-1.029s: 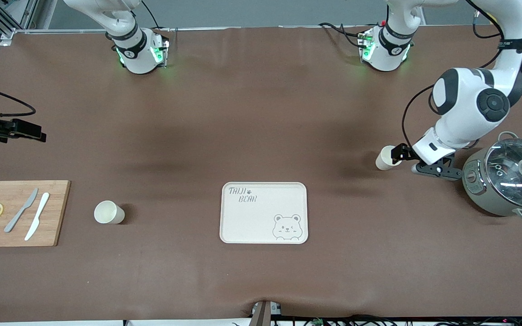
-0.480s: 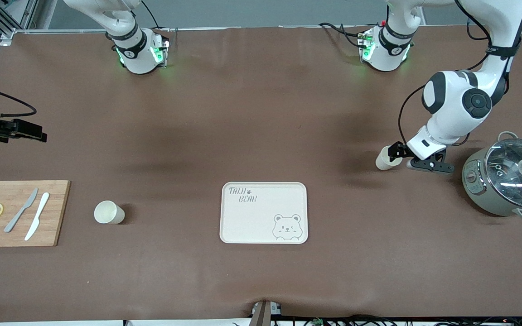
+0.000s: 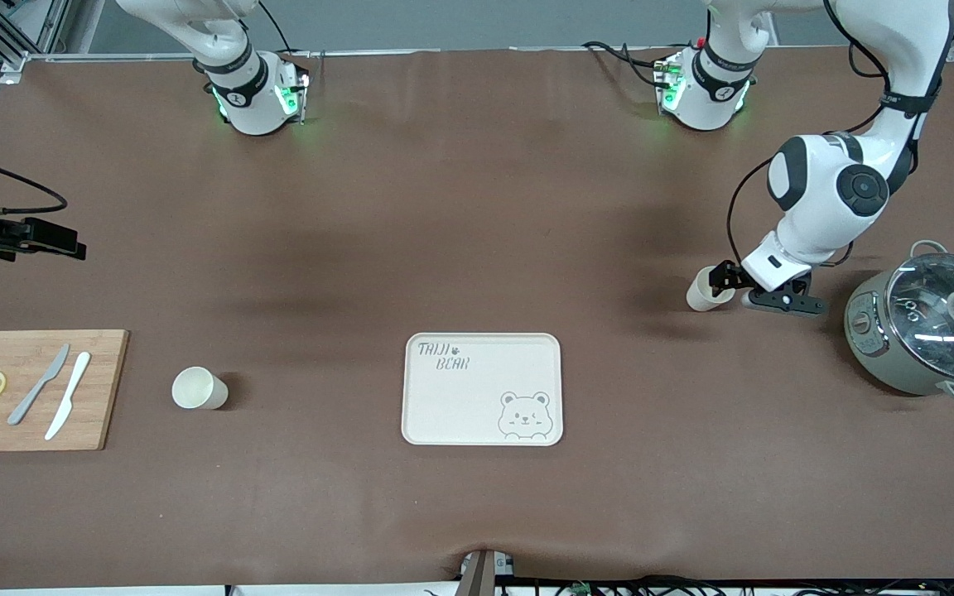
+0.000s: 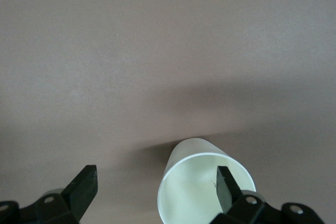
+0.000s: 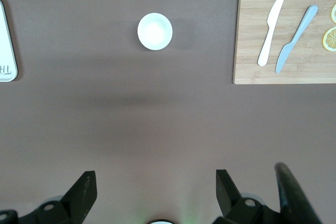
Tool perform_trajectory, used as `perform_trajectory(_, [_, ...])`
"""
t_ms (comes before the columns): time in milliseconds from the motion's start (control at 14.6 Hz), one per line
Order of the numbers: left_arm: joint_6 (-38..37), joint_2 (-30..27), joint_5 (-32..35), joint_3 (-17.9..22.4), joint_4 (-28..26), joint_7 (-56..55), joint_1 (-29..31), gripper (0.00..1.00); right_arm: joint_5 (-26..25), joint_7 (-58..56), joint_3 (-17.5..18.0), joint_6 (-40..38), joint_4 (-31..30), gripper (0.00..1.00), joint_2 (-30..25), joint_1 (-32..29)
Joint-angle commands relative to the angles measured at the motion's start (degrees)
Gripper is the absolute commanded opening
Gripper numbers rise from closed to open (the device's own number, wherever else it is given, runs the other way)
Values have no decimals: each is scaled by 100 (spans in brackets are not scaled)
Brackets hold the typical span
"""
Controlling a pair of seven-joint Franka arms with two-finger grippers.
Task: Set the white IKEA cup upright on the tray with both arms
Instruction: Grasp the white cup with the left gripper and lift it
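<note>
While lying bare low on the table, tray (image 3: 482, 389) as landmark. Toward the right arm's end from the tray, one white cup (image 3: 198, 388) upright. Farther than the tray, toward the left arm's end, second cup (image 3: 702, 289) upright. Left gripper (image 4: 155, 187) spread wide, one finger (image 4: 227, 186) above that cup's mouth. Right gripper (image 5: 152, 190) spread, empty, waiting high above the table.
</note>
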Motion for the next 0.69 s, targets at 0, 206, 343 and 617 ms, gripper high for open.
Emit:
perform_trajectory(0, [342, -40, 98, -44, -241, 70, 72, 100, 29, 102, 36, 32, -56, 100, -49, -26])
perform_trajectory(206, [650, 48, 98, -44, -373, 70, 72, 100, 29, 102, 36, 32, -56, 100, -49, -26])
perform_trajectory(343, [799, 118, 98, -44, -452, 70, 72, 100, 29, 102, 36, 32, -56, 100, -49, -26])
perform_trajectory(617, [1133, 347, 98, -44, -558, 139, 63, 100, 20, 94, 36, 85, -56, 100, -49, -17])
